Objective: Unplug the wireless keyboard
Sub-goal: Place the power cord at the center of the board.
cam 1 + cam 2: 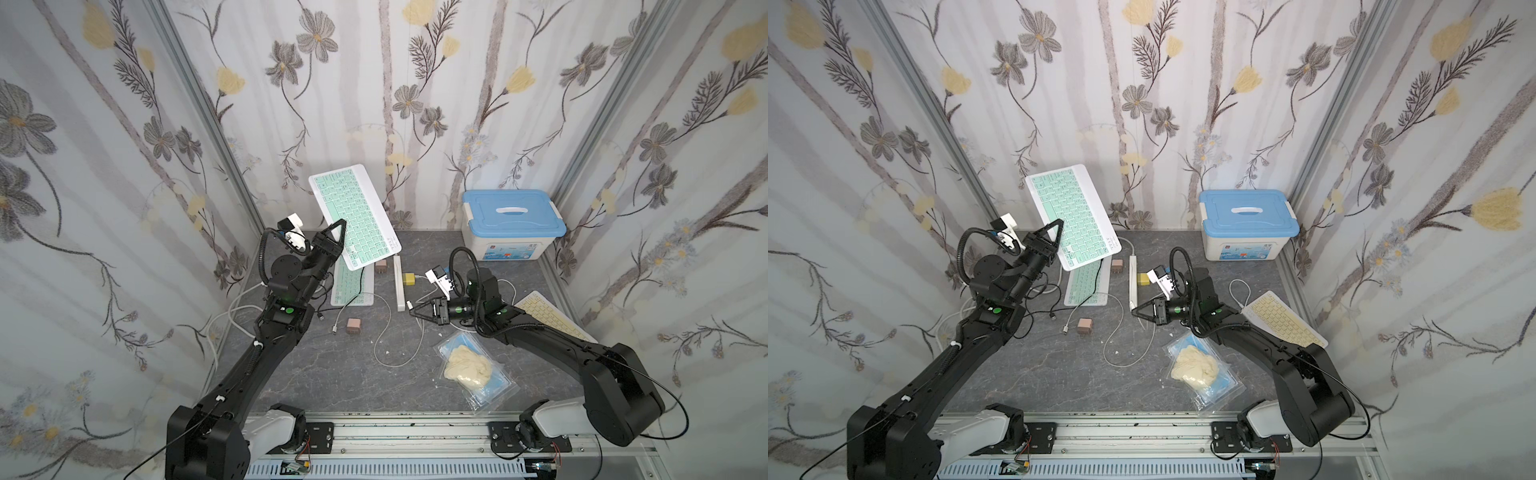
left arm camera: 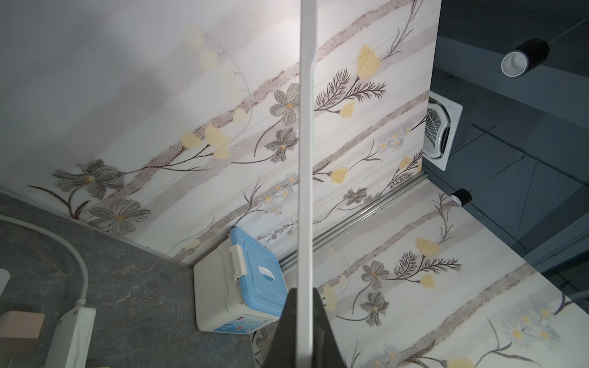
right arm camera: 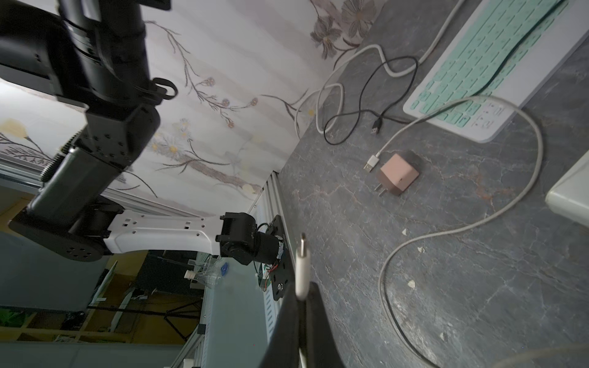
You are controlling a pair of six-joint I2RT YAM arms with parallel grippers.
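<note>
Dark grey marbled surface carries the clutter. You hold the white wireless keyboard with mint-green keys lifted clear of the surface and tilted, probably as a brace against the pull. Left gripper is pinched on one keyboard edge. Right gripper, well apart, is clamped on the thin white charging cable just behind its plug. The plug's metal tip is bare, so I judge the cable already out.

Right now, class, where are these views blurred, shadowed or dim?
In both top views the table is evenly lit and sharp; left wrist view: the mint keyboard, edge-on, is a blurred strip; right wrist view: the cable plug is out of focus, the room beyond dim.
</note>
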